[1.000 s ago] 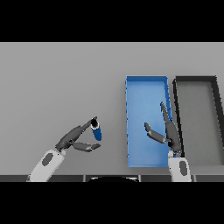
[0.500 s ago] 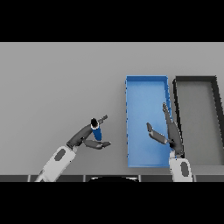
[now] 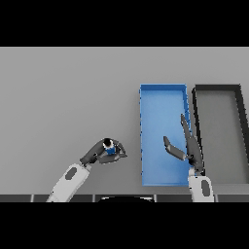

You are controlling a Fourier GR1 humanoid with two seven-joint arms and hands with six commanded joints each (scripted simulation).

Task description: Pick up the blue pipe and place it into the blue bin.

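Left hand (image 3: 102, 153) curls its fingers and thumb round the blue pipe (image 3: 111, 151), holding it over the grey table (image 3: 68, 97). To that hand's right lies the blue bin (image 3: 160, 97), well apart from the pipe. Right hand (image 3: 190, 148) hovers above the bin's right wall with straight, spread fingers. Beyond it sits a black bin (image 3: 216, 88).

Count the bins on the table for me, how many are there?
2. The blue bin sits right of the middle, and the dark grey bin is beside it, farther right. The right hand reaches over the blue one; nothing suggests another bin is hidden.
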